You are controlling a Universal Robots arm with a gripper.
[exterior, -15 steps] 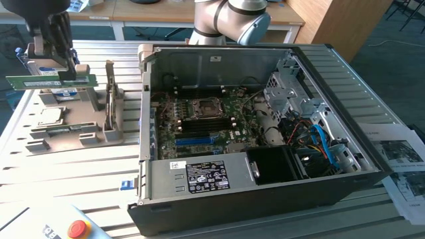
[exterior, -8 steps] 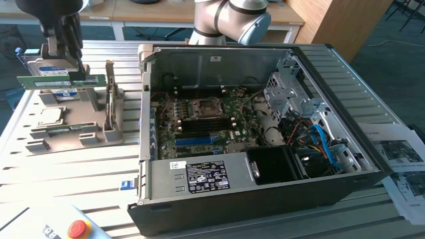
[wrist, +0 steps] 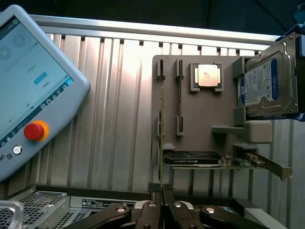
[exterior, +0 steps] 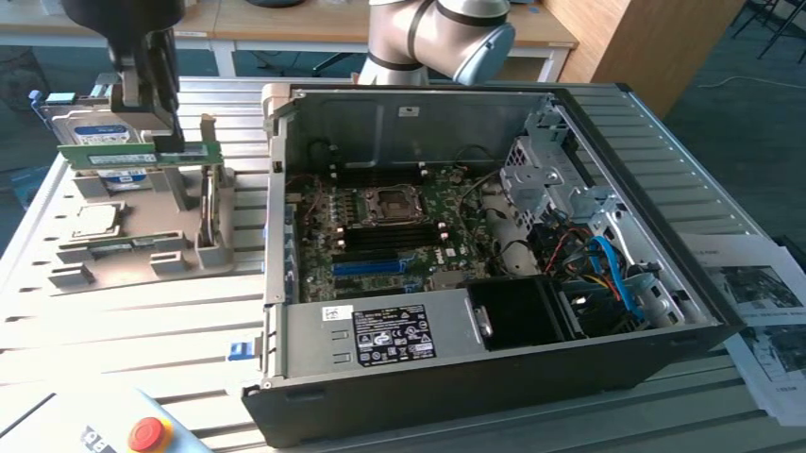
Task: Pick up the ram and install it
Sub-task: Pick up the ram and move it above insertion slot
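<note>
On the ribbed metal table (exterior: 126,311) the largest thing is the open computer case (exterior: 504,396), which lies on its side. Inside it we see the green motherboard (exterior: 435,203) with a square socket (exterior: 384,205) in the middle, a power supply (exterior: 377,332) with a black label along the near wall, and a bundle of blue cables (exterior: 611,269) toward the exterior view's right.

Beside the case, on the exterior view's left, stands the grey parts tray (exterior: 139,250). It holds a hard drive (wrist: 267,86) at one corner, a graphics card (wrist: 193,159) standing on its edge, and a small square processor (wrist: 207,75) in its own pocket.

The ram (exterior: 108,156) is not in the tray: it hangs level in the air above it, close in front of the hard drive. The gripper (wrist: 161,202) is clamped on the ram, with its two fingers pressed together on the thin board, which the wrist view shows edge-on.

We judge that the step in hand is carrying the stick away from the tray. To do it well, we think the grip should remain firm and the stick level. It should also rise clear of the tray's posts and of the case wall, because a thin board held by a short part of its edge may tilt or slip if it touches something.
</note>
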